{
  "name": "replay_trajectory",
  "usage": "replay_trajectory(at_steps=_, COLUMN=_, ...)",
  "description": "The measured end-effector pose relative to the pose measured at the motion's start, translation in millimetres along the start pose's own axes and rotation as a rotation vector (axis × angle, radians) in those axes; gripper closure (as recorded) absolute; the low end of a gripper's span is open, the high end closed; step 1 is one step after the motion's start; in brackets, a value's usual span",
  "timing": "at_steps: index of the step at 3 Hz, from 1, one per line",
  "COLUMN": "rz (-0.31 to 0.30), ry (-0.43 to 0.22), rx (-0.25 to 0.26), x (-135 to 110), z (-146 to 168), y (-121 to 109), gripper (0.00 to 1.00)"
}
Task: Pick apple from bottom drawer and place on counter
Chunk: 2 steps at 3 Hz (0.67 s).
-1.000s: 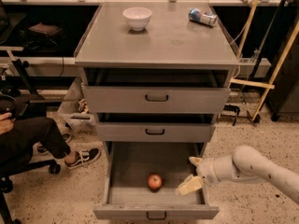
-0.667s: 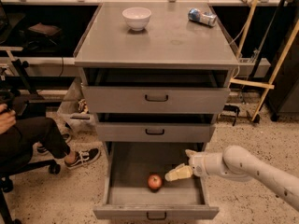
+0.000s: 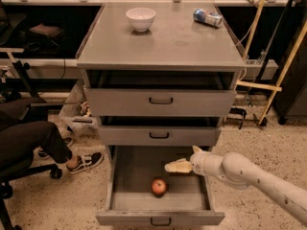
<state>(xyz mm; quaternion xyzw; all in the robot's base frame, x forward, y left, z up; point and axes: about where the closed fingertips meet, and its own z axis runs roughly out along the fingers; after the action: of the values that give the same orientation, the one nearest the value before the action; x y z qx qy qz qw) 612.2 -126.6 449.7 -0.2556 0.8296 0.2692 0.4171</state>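
Observation:
The apple [image 3: 159, 186], small and red, lies on the grey floor of the bottom drawer [image 3: 132, 178], which is pulled out, near its front middle. My gripper [image 3: 181, 159] hangs open and empty inside the drawer opening. It is above and to the right of the apple, with a gap between them, and one pale fingertip [image 3: 173, 167] points left toward it. The white arm comes in from the lower right. The counter [image 3: 168, 44] is the grey top of the cabinet.
A white bowl [image 3: 140, 18] and a lying blue-and-white can [image 3: 207, 17] sit on the counter's far side. The two upper drawers [image 3: 160, 102] are slightly pulled out. A seated person's leg and shoe [image 3: 85, 162] are at the left. Wooden poles [image 3: 283, 68] lean at the right.
My gripper has moved left and up across the bottom drawer, from its right side toward the middle above the apple. The apple has not moved.

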Motion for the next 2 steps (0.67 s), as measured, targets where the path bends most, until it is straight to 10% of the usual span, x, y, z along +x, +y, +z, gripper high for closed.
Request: replay_trajectory(at_steps=2, rz=0.021, ry=-0.031, rx=0.025, x=8.6, z=38.9, y=-2.1, gripper=0.00)
